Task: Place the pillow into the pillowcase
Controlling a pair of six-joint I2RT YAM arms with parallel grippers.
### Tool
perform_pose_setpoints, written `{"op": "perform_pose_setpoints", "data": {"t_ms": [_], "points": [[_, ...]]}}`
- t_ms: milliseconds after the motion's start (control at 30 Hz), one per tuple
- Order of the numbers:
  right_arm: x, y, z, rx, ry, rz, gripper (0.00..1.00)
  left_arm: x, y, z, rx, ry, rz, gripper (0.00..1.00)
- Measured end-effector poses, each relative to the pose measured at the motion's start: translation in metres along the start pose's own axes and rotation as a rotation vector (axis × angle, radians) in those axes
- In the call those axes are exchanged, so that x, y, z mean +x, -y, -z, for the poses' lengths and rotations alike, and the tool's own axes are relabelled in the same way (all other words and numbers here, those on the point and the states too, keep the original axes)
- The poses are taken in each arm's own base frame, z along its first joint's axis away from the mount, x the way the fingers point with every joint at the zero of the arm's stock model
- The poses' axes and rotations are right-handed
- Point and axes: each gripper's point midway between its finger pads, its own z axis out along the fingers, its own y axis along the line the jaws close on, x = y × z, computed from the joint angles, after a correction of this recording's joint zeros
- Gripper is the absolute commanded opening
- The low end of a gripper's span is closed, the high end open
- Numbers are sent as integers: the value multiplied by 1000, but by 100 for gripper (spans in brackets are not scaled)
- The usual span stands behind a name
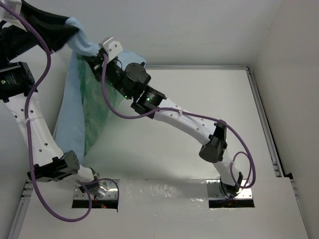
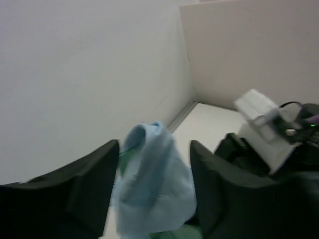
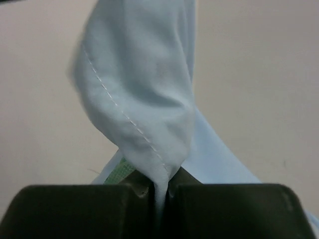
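Your pillowcase (image 1: 72,117) hangs at the upper left of the top view, blue face outward. Your right pincer (image 3: 159,191) is clamped tight on a stitched fold, and your left pincer (image 2: 154,169) is partly open around a bunched blue corner.

Light blue pillowcase (image 1: 67,117), hanging limp at far left, top edge bunched and lifted (sea-green face showing inside)
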Motion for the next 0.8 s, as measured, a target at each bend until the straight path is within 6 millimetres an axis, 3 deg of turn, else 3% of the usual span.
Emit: {"op": "perform_pose_setpoints", "data": {"t_ms": [33,67,133,233,300,367,433,533,600,700,800], "points": [[8,9,2,31,-13,-23,0,8,-1,-3,13,-4,18,99],[16,17,4,59,-33,-38,0,13,-1,-3,18,-9,42,100],[45,57,16,160,-115,-91,0,33,-1,-3,61,-43,89,100],[88,159,54,408,-276,-113,0,71,-8,-1,114,-85,218,100],[108,239,94,604,-376,-103,0,101,-17,0,138,-90,312,100],[120,310,147,809,-465,-90,0,142,-28,3,152,-108,452,100],[121,356,195,974,-525,-89,0,182,-40,5,151,-124,601,100],[111,397,254,1145,-567,-140,0,233,-49,9,146,-161,840,100],[104,416,288,1222,-571,-212,0,252,-53,10,141,-179,958,100],[105,442,335,1336,-580,-264,0,266,-57,10,140,-194,1068,100],[131,444,362,1368,-648,-283,0,273,-61,8,143,-202,1129,100]]}}
